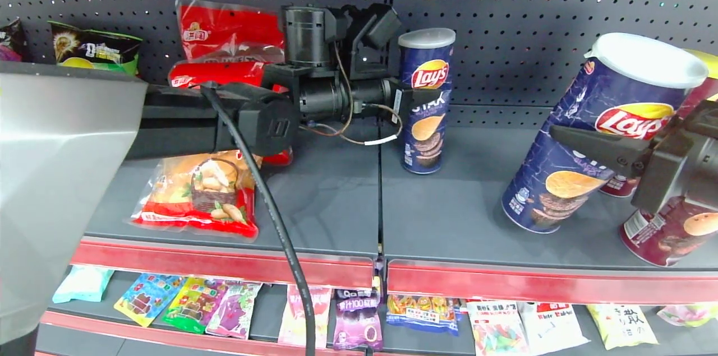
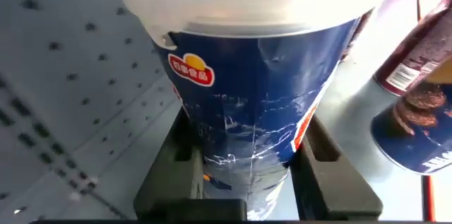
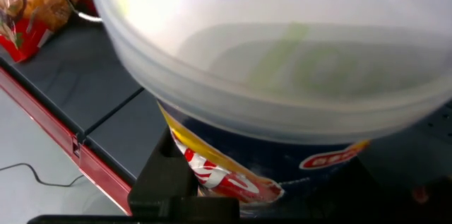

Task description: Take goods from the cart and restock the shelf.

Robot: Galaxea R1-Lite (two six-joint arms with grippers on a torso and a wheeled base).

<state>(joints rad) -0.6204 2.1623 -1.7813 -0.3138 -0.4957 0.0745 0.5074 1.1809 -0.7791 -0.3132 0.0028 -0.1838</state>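
A blue chips can (image 1: 427,99) with a white lid stands upright on the grey shelf (image 1: 336,204), near the pegboard at mid-shelf. My left gripper (image 1: 408,102) comes in from the left and is shut on its middle; in the left wrist view the can (image 2: 254,104) sits between both fingers (image 2: 173,174). Further right, a second blue chips can (image 1: 594,126) leans right, its base at the shelf surface. My right gripper (image 1: 614,146) is shut on it from the right, one finger (image 1: 589,148) across its front. In the right wrist view this can's lid (image 3: 282,68) looms above the gripper (image 3: 261,196).
Two maroon cans (image 1: 670,232) stand by the right gripper. Red snack bags (image 1: 224,36) lean on the pegboard behind the left arm, and a peanut bag (image 1: 199,196) lies near the shelf's red front edge (image 1: 224,263). A green bag (image 1: 95,50) is far left. Packets fill the lower shelf (image 1: 359,317).
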